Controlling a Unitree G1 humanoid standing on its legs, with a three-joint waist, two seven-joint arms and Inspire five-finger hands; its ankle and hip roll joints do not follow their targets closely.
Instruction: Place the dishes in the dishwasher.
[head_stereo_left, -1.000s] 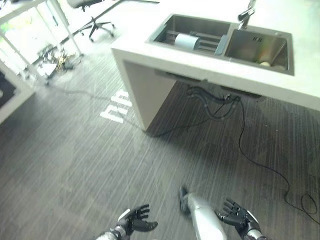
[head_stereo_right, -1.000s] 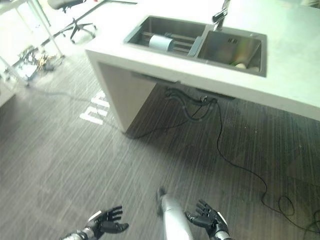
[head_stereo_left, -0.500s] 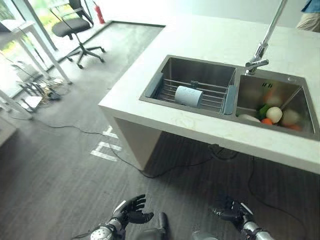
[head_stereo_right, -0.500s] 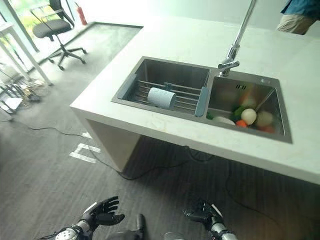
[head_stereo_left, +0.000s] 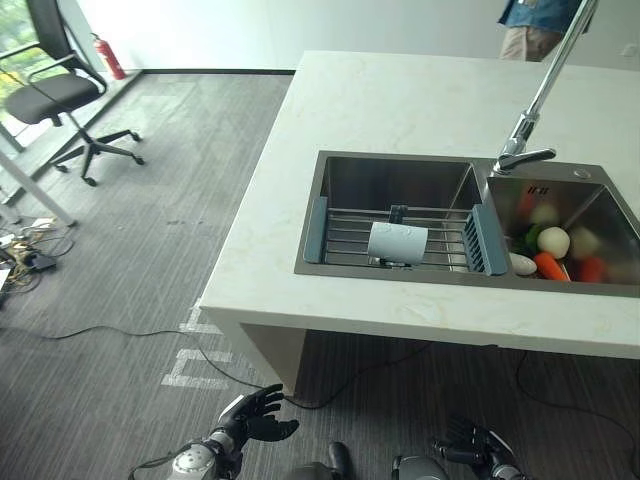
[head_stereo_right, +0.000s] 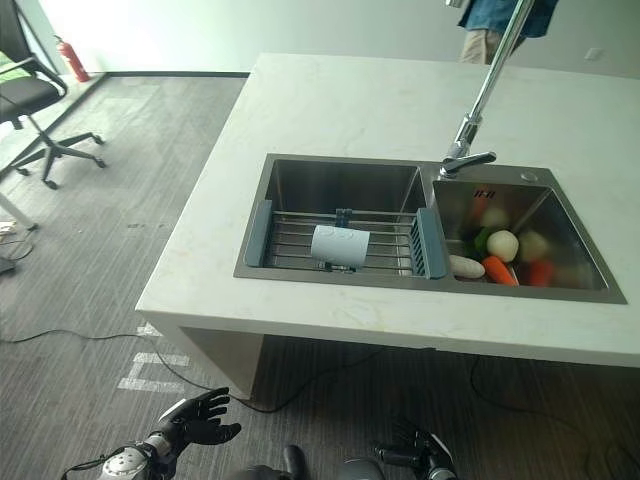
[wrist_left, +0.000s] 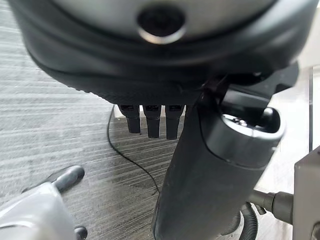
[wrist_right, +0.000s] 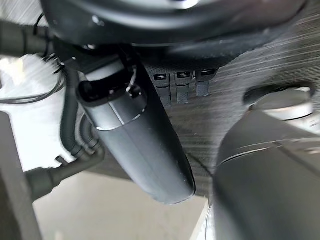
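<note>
A pale cup (head_stereo_left: 397, 242) lies on its side on a wire rack (head_stereo_left: 342, 234) with blue-grey ends, set across the left basin of a steel sink (head_stereo_left: 330, 175). The right basin holds vegetables, among them a carrot (head_stereo_left: 548, 266) and a white round one (head_stereo_left: 553, 241). Both my hands hang low over the floor in front of the counter, far below the sink. My left hand (head_stereo_left: 250, 420) is open with fingers spread. My right hand (head_stereo_left: 472, 456) is open too. Straight fingers (wrist_left: 150, 120) show in the left wrist view, and straight fingers (wrist_right: 181, 86) in the right wrist view; neither hand holds anything.
The sink sits in a white stone counter (head_stereo_left: 400, 100) with a tall tap (head_stereo_left: 530, 125). A person (head_stereo_left: 535, 25) stands behind the counter at the far right. An office chair (head_stereo_left: 60, 100) and a red fire extinguisher (head_stereo_left: 110, 58) stand at the left. A cable (head_stereo_left: 120, 332) crosses the floor.
The whole picture has shifted, so the camera has moved: the counter and sink now show nearer the middle and from straighter on. Both hands stay low and open.
</note>
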